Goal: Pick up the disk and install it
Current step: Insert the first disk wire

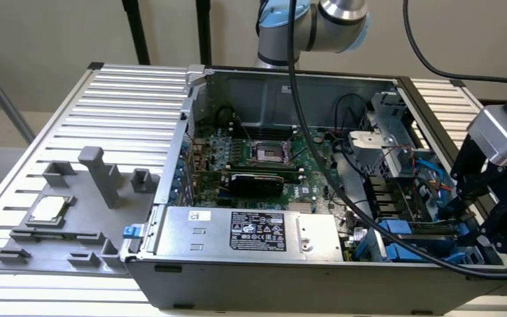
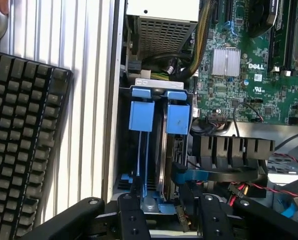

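Note:
The disk [image 2: 177,119] stands on edge in the drive bay at the case's front corner, its silver side and blue carrier frame showing beside a second blue carrier [image 2: 141,115]. In the exterior view the blue carriers [image 1: 403,239] sit low in the bay at the exterior view's right. My gripper [image 2: 171,215] reaches down into the bay, open. Its black fingers [image 2: 134,217] stand on either side of the disk's line, apart from it. In the exterior view the gripper [image 1: 487,238] hangs over the case's right wall, its fingertips in the bay.
A silver power supply box with a black label [image 1: 253,231] lies along the case front. The motherboard [image 1: 263,152] and black cables [image 1: 342,191] fill the middle. A grey fixture holding a small CPU chip [image 1: 49,210] sits at the exterior view's left. A black keyboard [image 2: 24,150] lies beside the case.

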`<state>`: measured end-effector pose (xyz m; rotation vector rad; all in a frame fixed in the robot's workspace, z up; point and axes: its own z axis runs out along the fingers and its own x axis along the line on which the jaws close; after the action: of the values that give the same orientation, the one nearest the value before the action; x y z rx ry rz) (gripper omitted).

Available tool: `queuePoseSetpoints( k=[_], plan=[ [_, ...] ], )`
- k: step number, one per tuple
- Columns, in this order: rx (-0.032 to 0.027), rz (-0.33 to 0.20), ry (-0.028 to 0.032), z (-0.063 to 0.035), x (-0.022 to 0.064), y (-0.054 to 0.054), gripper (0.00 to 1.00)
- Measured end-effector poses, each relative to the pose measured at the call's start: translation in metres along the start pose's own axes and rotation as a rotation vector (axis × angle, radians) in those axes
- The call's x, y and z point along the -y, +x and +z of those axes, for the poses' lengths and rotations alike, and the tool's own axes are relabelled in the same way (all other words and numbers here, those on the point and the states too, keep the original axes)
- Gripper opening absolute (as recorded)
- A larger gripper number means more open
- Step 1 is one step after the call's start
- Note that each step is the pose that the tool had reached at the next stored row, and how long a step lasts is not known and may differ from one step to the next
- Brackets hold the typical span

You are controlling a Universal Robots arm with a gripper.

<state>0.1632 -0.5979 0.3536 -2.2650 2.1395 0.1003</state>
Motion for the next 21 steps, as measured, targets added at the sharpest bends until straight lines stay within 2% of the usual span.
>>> queuePoseSetpoints(
  k=[7,16,18,19,21],
  plan=[
    [0.0116,-0.048,-0.0023,0.0017,0.0045,0.0,0.46],
    [0.0414,-0.094,-0.003,0.0037,0.0106,0.001,0.46],
    [0.047,-0.106,-0.0034,0.0049,0.0111,0.001,0.44],
    [0.0496,-0.112,-0.0037,0.0053,0.0113,0.001,0.36],
    [0.0568,-0.123,-0.0038,0.0056,0.0119,0.001,0.36]
  ],
)
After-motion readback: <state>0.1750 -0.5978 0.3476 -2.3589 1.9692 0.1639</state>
